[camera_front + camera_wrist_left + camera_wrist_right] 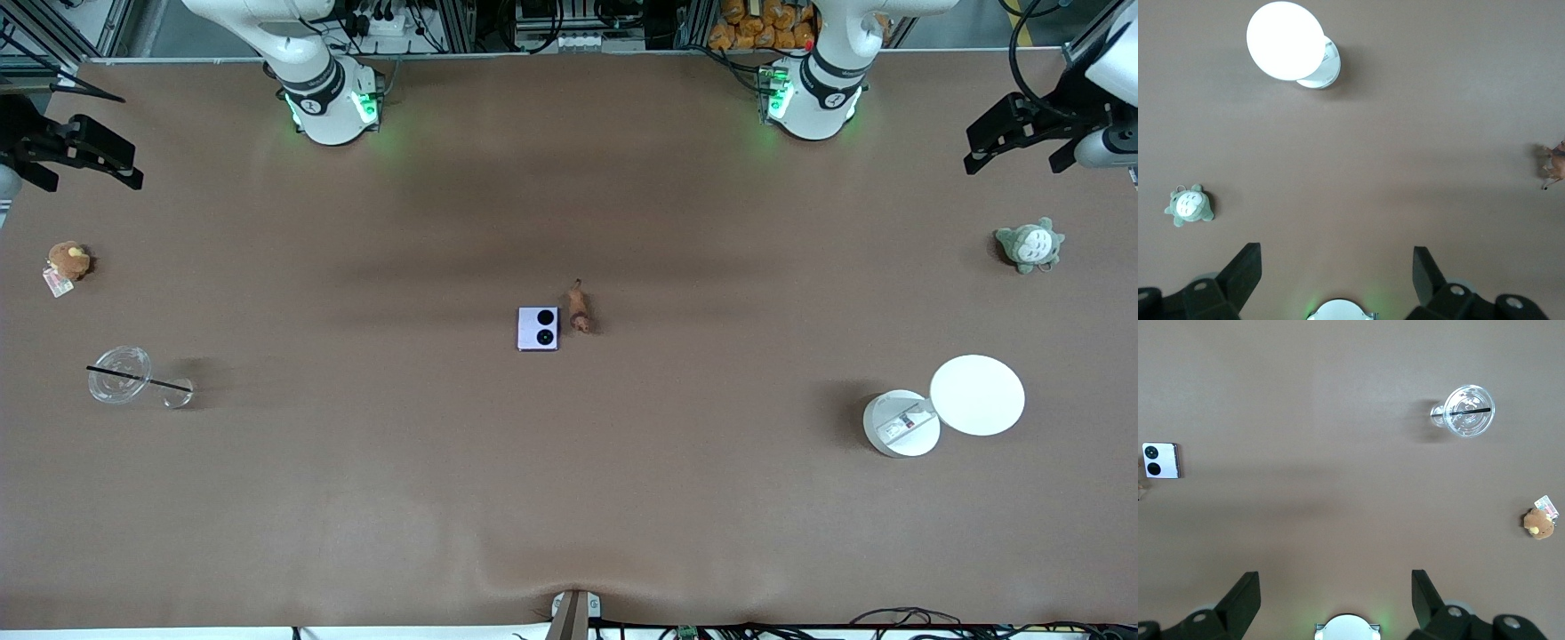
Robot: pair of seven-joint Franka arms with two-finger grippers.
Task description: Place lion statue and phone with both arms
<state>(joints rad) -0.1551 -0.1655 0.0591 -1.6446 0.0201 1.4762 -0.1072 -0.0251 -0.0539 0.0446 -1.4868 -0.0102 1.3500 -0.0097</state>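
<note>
The pale lilac phone (538, 328) lies flat at the table's middle, its two black circles facing up. The small orange-brown lion statue (579, 309) lies right beside it, toward the left arm's end. They are close together but apart. My left gripper (1013, 167) is open and empty, held high over the left arm's end of the table. Its wrist view (1337, 257) shows the lion statue (1555, 163) at the frame's edge. My right gripper (89, 182) is open and empty, high over the right arm's end. Its wrist view (1336, 580) shows the phone (1161, 460).
A grey-green and white plush (1029, 244) and a white round lamp sit toward the left arm's end. A brown plush with a tag (68, 260) and an upright clear cup with a straw (120, 375) sit toward the right arm's end.
</note>
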